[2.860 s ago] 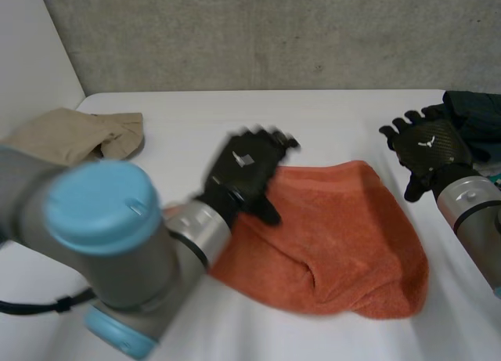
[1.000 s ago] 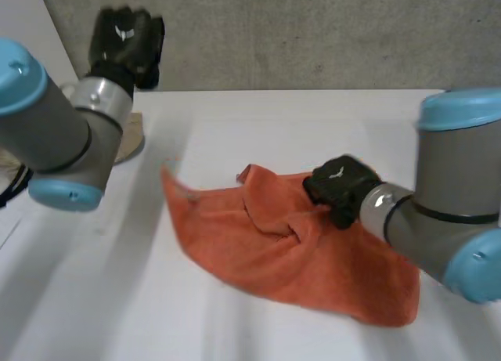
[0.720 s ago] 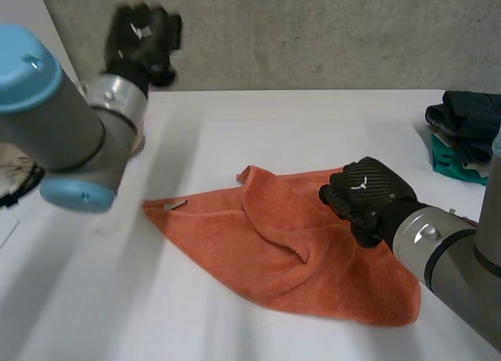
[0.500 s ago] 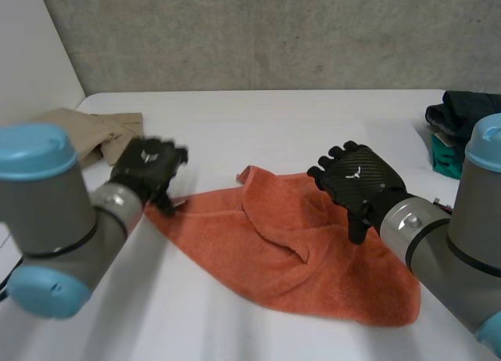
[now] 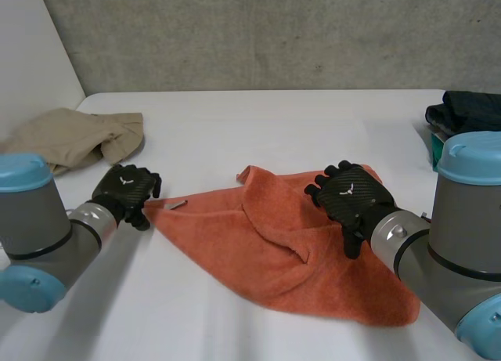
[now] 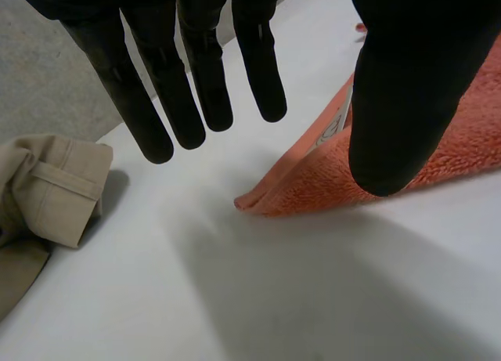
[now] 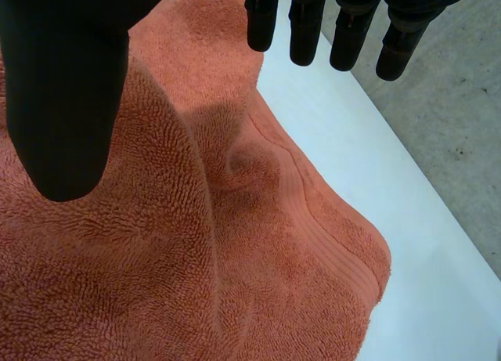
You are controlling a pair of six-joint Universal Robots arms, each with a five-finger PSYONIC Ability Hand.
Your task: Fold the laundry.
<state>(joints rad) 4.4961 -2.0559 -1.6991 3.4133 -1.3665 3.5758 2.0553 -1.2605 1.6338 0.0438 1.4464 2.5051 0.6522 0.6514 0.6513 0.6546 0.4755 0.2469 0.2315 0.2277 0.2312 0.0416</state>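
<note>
Left hand (image 5: 125,190) low beside towel (image 5: 274,247) left corner, fingers partly curled, released. Right hand (image 5: 350,198) palm-down over towel middle, fingers spread, released. One orange towel, bench (image 5: 258,126) centre; one beige garment (image 5: 74,134) far left.

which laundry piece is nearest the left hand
The orange towel: its corner lies right by the left hand. The beige garment lies further off, and the dark pile is farthest.

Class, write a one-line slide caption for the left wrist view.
Open left hand poised at the orange towel corner, with a beige garment nearby on the white table.
</note>
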